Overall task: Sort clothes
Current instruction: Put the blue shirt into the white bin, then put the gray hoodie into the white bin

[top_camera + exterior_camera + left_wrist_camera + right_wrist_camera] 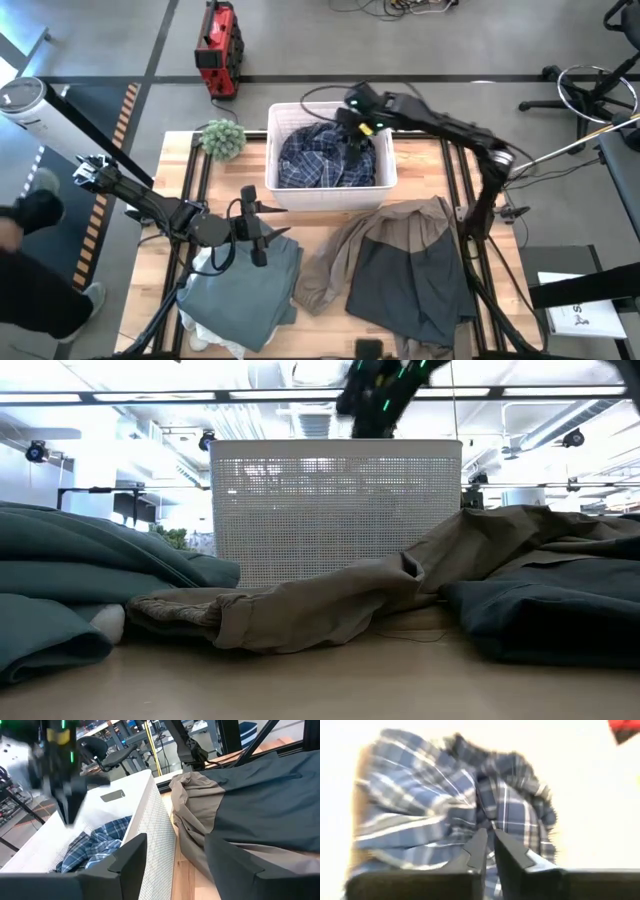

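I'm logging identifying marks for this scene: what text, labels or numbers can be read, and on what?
None can be read.
Paper sheet beside the table: dark print, too small to read.
Red case on the floor: no legible marking.
Grey patch inside the white bin: blank or blurred.

We see two dark, slim jointed arms; the right arm (440,122) has small green lights near its wrist, and its fingers (479,851) are flat, dark and tapered.

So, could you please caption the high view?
Right tool over plaid shirt in bin; left tool above grey-green garment.
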